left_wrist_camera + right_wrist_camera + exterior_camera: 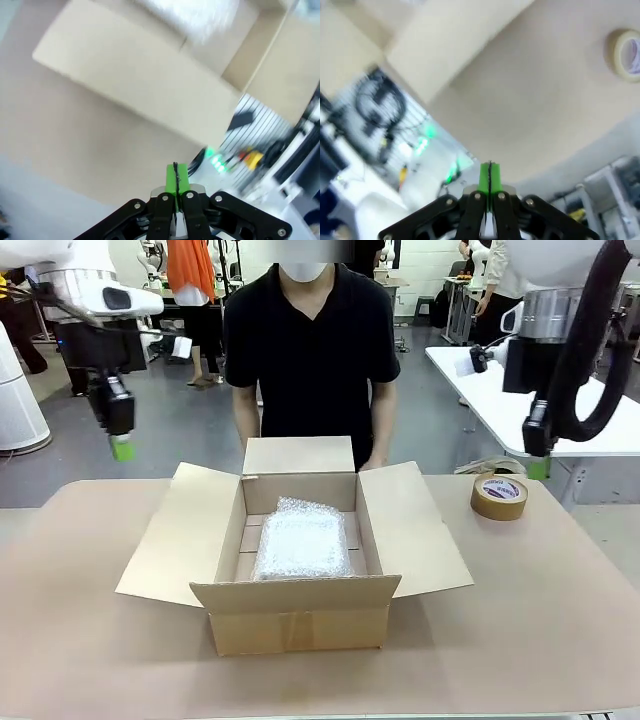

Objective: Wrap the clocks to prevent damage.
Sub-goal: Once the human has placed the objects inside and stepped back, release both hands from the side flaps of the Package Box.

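An open cardboard box [300, 615] stands mid-table, and a bundle of bubble wrap [301, 540] lies inside it; no clock face shows through the wrap. My left gripper [122, 448] hangs shut high above the table's left side, holding nothing. My right gripper [538, 467] hangs shut above the right side, near the tape, also holding nothing. In the left wrist view the shut green pads [176, 180] look down on a box flap [135, 85]. Likewise pressed together, the pads [489, 177] in the right wrist view hover over bare table.
A roll of brown tape [499, 496] lies at the right rear of the table, seen too as the tape [626, 54] in the right wrist view. A person in a black shirt [308, 350] stands behind the box. The box flaps spread out left and right.
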Tool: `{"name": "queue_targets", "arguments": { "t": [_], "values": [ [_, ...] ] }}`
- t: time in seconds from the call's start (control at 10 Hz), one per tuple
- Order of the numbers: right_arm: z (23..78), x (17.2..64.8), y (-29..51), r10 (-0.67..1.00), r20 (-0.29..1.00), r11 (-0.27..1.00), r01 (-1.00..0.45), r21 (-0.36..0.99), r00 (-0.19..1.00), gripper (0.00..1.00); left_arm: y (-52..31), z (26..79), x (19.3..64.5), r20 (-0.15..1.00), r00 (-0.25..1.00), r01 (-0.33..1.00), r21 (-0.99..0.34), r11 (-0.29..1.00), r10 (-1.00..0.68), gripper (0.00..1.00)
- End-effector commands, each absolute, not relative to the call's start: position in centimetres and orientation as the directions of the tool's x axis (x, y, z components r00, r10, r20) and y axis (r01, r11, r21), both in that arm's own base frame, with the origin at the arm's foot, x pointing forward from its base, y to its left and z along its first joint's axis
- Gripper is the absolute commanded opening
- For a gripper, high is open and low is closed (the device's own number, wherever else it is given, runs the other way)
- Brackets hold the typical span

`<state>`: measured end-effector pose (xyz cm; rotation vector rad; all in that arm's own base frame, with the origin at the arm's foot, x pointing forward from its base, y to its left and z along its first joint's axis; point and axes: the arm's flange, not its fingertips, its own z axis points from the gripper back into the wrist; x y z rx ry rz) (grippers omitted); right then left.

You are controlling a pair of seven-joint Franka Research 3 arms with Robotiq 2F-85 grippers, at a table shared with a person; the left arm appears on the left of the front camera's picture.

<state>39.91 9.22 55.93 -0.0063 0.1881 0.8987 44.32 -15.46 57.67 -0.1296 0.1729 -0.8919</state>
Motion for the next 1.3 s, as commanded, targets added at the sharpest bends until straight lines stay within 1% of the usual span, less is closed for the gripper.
{"name": "queue_targets", "arguments": {
  "t": [0.0,0.2,0.3,0.4,0.5,0.6,0.8,0.9,1.1,1.2],
  "values": [
    [55.0,38.9,7.4,0.888,-0.174,0.44,-0.896,0.052,0.426,0.01,-14.0,56.7,43.2,-0.075,0.518,0.854,-0.008,0.52,-0.852,0.0],
    [53.8,38.0,5.5,0.938,-0.123,0.335,-0.939,0.078,0.324,0.01,-12.5,56.7,42.5,0.003,0.48,0.877,0.038,0.48,-0.877,0.0],
    [53.3,37.3,4.3,0.961,-0.058,0.273,-0.956,0.105,0.269,0.01,-11.5,56.7,41.8,0.052,0.461,0.886,0.039,0.463,-0.886,0.0],
    [52.8,36.8,3.5,0.972,0.005,0.233,-0.963,0.138,0.236,0.01,-10.9,56.6,41.4,0.091,0.452,0.889,0.034,0.456,-0.887,0.0],
    [52.5,36.5,2.9,0.975,0.053,0.205,-0.969,0.142,0.214,0.01,-10.6,56.3,41.5,0.119,0.452,0.89,0.013,0.457,-0.884,0.0],
    [52.1,36.3,2.5,0.976,0.065,0.196,-0.968,0.157,0.208,0.01,-10.4,55.8,41.5,0.108,0.453,0.891,-0.019,0.454,-0.885,0.0],
    [51.9,36.4,2.1,0.977,0.102,0.169,-0.969,0.179,0.189,0.01,-10.8,54.9,42.1,0.11,0.393,0.919,-0.079,0.386,-0.913,0.0],
    [51.8,36.6,2.1,0.978,0.107,0.156,-0.969,0.191,0.178,0.01,-11.4,54.3,42.2,0.056,0.349,0.935,-0.09,0.343,-0.935,0.0],
    [51.5,37.2,2.4,0.983,0.107,0.123,-0.971,0.207,0.148,0.01,-11.6,54.6,42.2,0.056,0.311,0.947,-0.096,0.305,-0.949,0.0],
    [51.9,36.4,2.3,0.978,0.08,0.175,-0.969,0.178,0.191,0.01,-11.6,53.8,41.8,0.073,0.38,0.924,-0.08,0.375,-0.922,0.0]
  ]
}}
